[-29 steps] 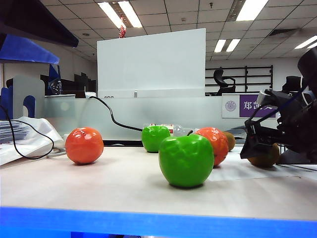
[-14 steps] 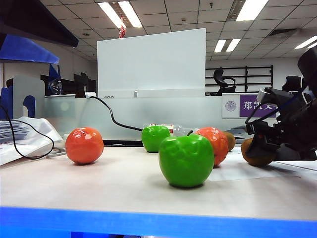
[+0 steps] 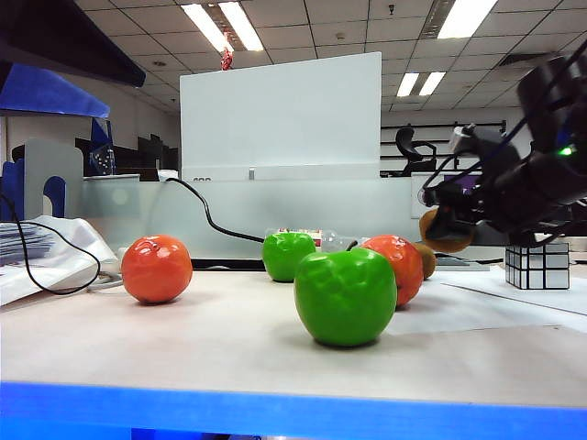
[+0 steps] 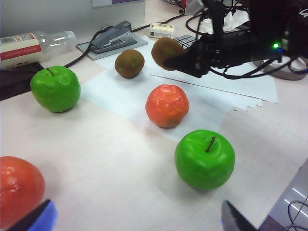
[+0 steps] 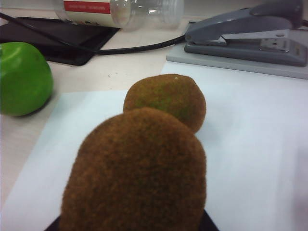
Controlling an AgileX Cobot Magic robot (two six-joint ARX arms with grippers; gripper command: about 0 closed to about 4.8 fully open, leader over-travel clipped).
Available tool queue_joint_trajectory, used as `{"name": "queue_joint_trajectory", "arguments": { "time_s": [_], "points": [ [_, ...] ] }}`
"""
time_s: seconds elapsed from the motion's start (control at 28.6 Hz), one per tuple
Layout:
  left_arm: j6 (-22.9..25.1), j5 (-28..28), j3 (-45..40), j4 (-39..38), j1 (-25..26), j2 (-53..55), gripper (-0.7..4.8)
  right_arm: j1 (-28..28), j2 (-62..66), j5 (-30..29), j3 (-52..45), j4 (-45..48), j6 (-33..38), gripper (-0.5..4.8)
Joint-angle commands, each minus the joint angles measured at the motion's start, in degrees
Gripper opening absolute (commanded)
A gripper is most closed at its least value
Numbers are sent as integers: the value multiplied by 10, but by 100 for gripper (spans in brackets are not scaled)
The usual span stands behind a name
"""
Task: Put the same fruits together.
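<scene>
The counter (image 3: 183, 348) carried six toy fruits, with white paper sheets (image 4: 226, 82) spread toward its right side. The near green apple (image 3: 345, 296) stood closest to the front edge, with an orange-red fruit (image 3: 396, 266) just behind it and touching it in the exterior view. A second orange-red fruit (image 3: 157, 269) sat well apart toward the left side, and the far green apple (image 3: 287, 254) stood near the back edge. One kiwi (image 4: 129, 63) rested on the paper near the back. A mirror cube (image 3: 537, 266), a stapler (image 4: 111, 37), a plastic bottle (image 4: 33, 44) and a black cable (image 3: 206, 215) lined the back and right side. Open counter lay between the left orange-red fruit and the near apple.

The right gripper (image 3: 449, 229) hung above the counter at its right side, raised clear of the surface, its jaws clamped on the second kiwi (image 5: 137, 173), which sat just to the right of the resting kiwi. The left gripper (image 4: 134, 219) hovered over the front left area with fingers spread wide, holding nothing.
</scene>
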Motion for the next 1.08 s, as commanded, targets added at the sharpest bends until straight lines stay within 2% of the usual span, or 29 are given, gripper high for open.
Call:
{"name": "queue_joint_trajectory", "arguments": {
  "time_s": [0.03, 0.8, 0.87, 0.98, 1.08],
  "points": [
    [-2, 3, 2, 3, 0, -1, 466, 1, 19, -4, 38, -32, -3, 40],
    [-2, 2, 2, 4, 0, -1, 466, 1, 87, 2, 63, -51, -17, 46],
    [-2, 0, 2, 4, 0, -1, 466, 1, 87, 2, 63, -50, -17, 80],
    [-2, -2, 2, 4, 0, -1, 466, 1, 87, 2, 63, -49, -17, 218],
    [-2, -2, 2, 4, 0, -1, 466, 1, 87, 2, 63, -49, -17, 382]
  ]
}}
